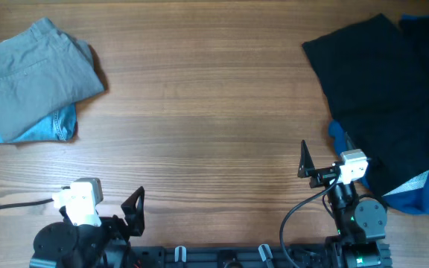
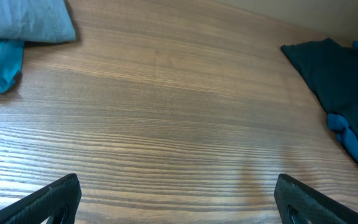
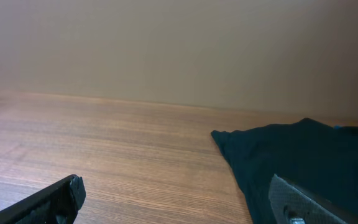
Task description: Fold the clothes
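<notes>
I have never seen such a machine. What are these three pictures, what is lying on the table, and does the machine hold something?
These are two robot arms at a wooden table, each ending in a two-finger gripper. One picture is taken from above the table. The other two come from small cameras on the wrists, so the dark shapes in their bottom corners are the arm's own fingers.

From above, the left gripper and the right gripper sit at the near edge. Both are open and hold nothing.

In the far left corner lie folded grey shorts on top of a light-blue denim piece. On the right side lies a big black garment, spread loosely, with some blue cloth under its near edge.
</notes>
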You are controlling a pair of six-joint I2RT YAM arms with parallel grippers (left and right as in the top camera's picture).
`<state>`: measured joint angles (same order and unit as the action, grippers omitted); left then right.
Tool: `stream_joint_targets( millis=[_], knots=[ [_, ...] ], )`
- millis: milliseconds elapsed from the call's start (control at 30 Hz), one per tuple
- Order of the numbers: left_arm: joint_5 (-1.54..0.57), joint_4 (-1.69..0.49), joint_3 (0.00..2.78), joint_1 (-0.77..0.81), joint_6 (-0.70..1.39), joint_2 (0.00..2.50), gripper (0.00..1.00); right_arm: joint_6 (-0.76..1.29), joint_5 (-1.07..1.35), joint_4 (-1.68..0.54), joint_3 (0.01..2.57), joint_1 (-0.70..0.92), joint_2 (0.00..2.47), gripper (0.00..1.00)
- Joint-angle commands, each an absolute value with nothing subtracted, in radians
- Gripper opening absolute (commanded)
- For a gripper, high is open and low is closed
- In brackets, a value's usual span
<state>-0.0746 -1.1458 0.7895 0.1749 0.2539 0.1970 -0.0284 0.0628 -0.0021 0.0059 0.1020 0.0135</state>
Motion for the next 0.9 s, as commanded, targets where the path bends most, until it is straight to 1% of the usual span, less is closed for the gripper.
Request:
stream_joint_targets(
  millis=[0,700,767,867],
  knots=[
    [-0.066,-1.143,0.783,0.174,0.267,0.19,1.0,-0.046,0.067,0.002,0.005,0.103,0.004,1.0],
    [-0.065,-1.143,0.783,0.17,0.266,0.187,1.0,-0.046,0.067,0.002,0.005,0.103,0.004,1.0],
    [-0.054,-1.127,0.767,0.106,0.266,0.179,1.0,-0.046,0.067,0.002,0.005,0.103,0.004,1.0],
    [-0.055,-1.042,0.675,0.027,0.266,0.121,1.0,-0.046,0.067,0.002,0.005,0.103,0.004,1.0]
  ],
)
